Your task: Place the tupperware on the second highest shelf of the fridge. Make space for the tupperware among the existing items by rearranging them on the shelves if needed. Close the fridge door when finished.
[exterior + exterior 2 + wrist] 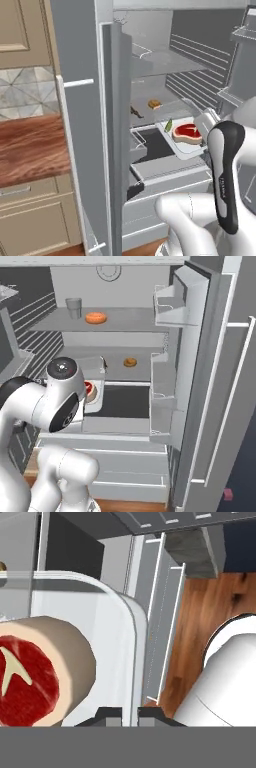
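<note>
The tupperware (183,141) is a shallow translucent container holding a red steak (187,132) and a small green piece (168,124). It hangs at the front edge of the open fridge (85,60), just in front of and slightly below the shelf (117,372) with the small foods. My gripper (129,714) is shut on its rim, with the steak (30,674) just to the left. On that shelf lie an orange-brown food (130,362) and a dark brown piece (135,111). My arm hides most of the tupperware (95,393) in the right base view.
The top shelf holds a grey cup (73,307) and an orange round food (95,318). Open doors with bins stand on both sides (117,125) (167,401). Closed drawers lie below. A wooden counter (30,150) is at the left.
</note>
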You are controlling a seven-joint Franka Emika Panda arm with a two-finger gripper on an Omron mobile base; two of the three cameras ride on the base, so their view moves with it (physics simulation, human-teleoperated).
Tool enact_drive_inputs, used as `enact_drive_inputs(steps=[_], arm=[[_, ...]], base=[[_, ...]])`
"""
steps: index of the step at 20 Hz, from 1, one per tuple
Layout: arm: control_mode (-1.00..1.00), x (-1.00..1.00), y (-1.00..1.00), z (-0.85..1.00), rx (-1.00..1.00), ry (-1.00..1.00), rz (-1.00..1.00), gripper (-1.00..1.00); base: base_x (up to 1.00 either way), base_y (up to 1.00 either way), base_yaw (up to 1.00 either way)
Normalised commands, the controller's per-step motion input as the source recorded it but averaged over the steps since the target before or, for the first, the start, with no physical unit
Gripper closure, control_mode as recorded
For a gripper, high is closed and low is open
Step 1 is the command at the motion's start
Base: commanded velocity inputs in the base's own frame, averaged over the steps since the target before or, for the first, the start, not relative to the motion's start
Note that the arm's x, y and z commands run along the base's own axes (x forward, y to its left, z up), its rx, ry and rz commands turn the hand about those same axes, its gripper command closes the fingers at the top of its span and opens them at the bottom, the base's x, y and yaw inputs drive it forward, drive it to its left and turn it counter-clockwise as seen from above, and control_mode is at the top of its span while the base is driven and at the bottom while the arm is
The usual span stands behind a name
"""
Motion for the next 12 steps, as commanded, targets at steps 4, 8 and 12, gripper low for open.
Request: enact_drive_inputs(steps=[4, 8, 12], arm=[[1.0, 0.0, 0.0, 0.0, 0.0, 0.0, 0.0, 1.0], [1.0, 0.0, 0.0, 0.0, 0.0, 0.0, 0.0, 1.0], [1.0, 0.0, 0.0, 0.0, 0.0, 0.0, 0.0, 1.0]], base=[[0.71, -0.11, 0.06], [0.55, -0.19, 0.23], [0.45, -0.21, 0.34]])
